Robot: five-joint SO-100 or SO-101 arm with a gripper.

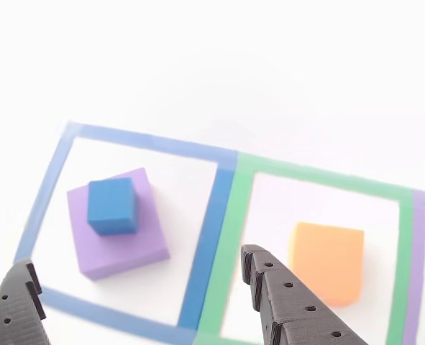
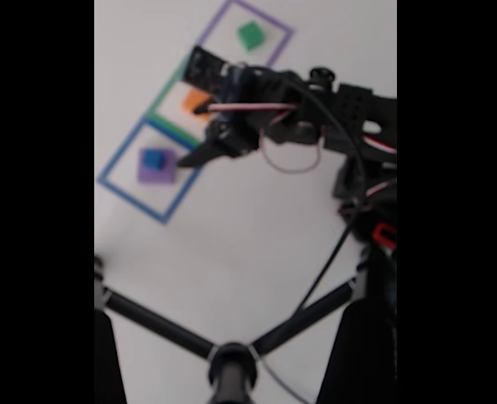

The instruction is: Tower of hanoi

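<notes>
Both jaws stand wide apart and hold nothing: in the other view the two black, pitted fingers (image 1: 291,302) rise from the bottom edge, one at the lower left corner and one right of centre, with the gripper (image 1: 136,272) open over the near tape of the blue outline (image 1: 211,230). Between and beyond the fingers, inside that outline, the purple block (image 1: 122,248) lies flat on the white table (image 1: 270,72), turned a little askew to the tape. On top of it sits the blue block (image 1: 112,206), set toward the purple block's far left corner rather than centred. Just right of the blue outline is the green outline (image 1: 234,230), sharing a side with it, and inside it the orange block (image 1: 328,260) rests alone on the table, just right of the right finger. A strip of purple outline (image 1: 417,273) shows at the right edge. In the blurred fixed view the three outlines run in a diagonal row from lower left to upper right: blue, then green, then purple. The green block (image 2: 251,35) sits by itself inside the purple outline, well apart from the others. The arm (image 2: 315,109) reaches in from the right, its gripper (image 2: 199,153) hanging above the blue outline's right side, near the purple block. A black tripod (image 2: 223,358) crosses the bottom of that view.
</notes>
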